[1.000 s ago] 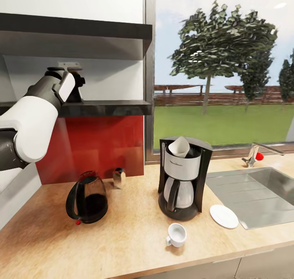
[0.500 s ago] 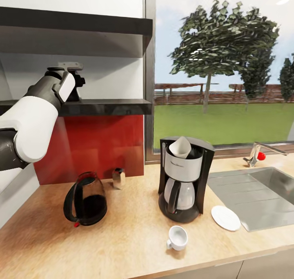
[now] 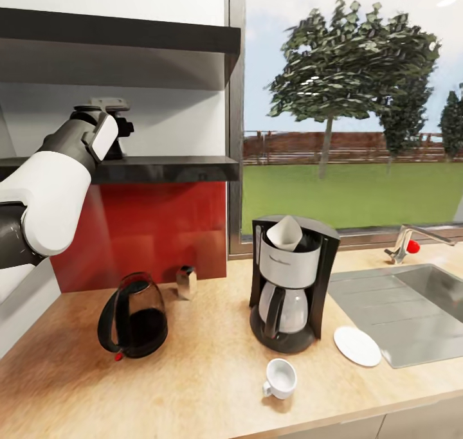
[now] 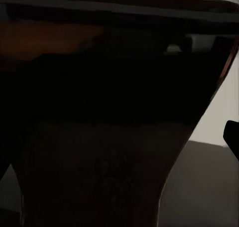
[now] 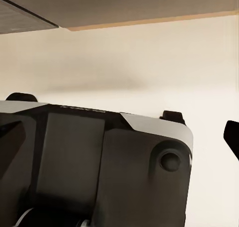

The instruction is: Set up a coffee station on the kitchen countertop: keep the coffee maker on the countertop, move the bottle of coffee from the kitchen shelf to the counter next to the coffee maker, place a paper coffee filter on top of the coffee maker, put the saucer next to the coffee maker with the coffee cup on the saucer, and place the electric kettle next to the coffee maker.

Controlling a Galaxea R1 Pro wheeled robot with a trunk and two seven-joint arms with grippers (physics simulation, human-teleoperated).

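Note:
The black-and-silver coffee maker point(image 3: 289, 285) stands on the wooden countertop point(image 3: 206, 375) with a white paper filter point(image 3: 286, 232) in its top. A dark glass electric kettle point(image 3: 132, 317) sits to its left. In front lies a white cup point(image 3: 280, 378) on the counter, apart from the white saucer point(image 3: 357, 346) at the right. My left gripper point(image 3: 119, 130) reaches onto the dark shelf point(image 3: 167, 168). A large dark object point(image 4: 109, 112) looms close in the left wrist view, and one fingertip point(image 4: 231, 137) shows at the frame's edge. The coffee bottle is hidden behind my wrist in the head view.
A small metal shaker point(image 3: 186, 280) stands by the red backsplash point(image 3: 148, 233). A steel sink point(image 3: 411, 304) with a faucet point(image 3: 411, 243) lies at the right, below the window. The right wrist view shows the robot's own dark base point(image 5: 99, 167) over a pale floor.
The head camera has shifted a little, so the counter things sit slightly lower and further apart in the picture. My left arm holds at the shelf.

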